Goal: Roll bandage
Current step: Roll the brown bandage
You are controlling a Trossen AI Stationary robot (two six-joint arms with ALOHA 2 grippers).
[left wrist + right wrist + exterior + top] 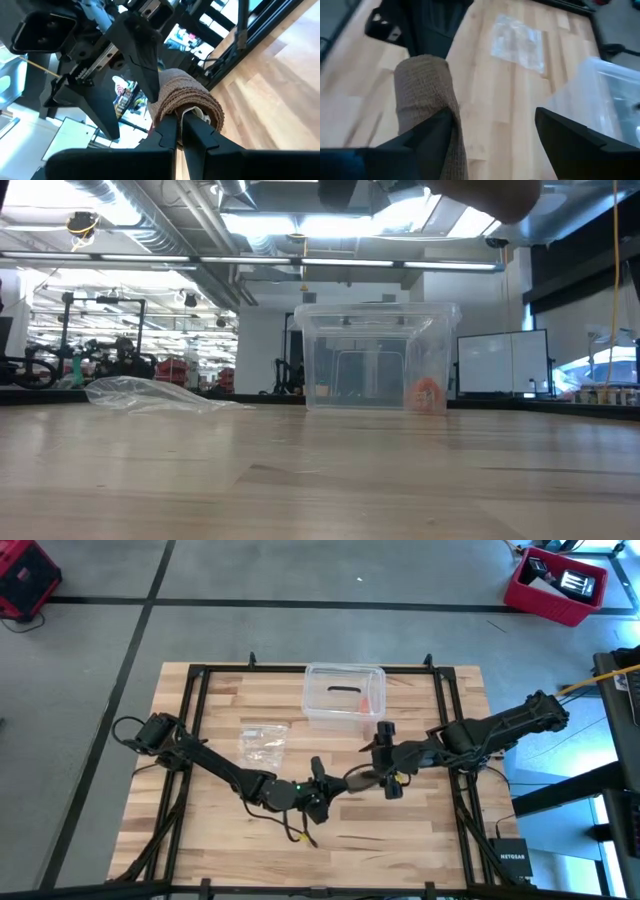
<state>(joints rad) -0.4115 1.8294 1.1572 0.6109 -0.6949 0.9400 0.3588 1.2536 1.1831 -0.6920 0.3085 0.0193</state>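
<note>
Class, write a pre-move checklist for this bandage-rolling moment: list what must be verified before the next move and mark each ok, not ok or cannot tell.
1. Left gripper shut on the brown, ribbed elastic bandage roll: ok.
2. Right gripper open, fingers spread, one finger beside the roll: ok.
3. Roll held above the wooden table, between both arms: ok.
4. Bandage fully wound, no loose tail: cannot tell; the bandage is partly hidden by the left finger in the right wrist view.
5. Clear plastic box apart from both grippers: ok.
6. Small clear plastic bag lying apart from the roll: ok.
</note>
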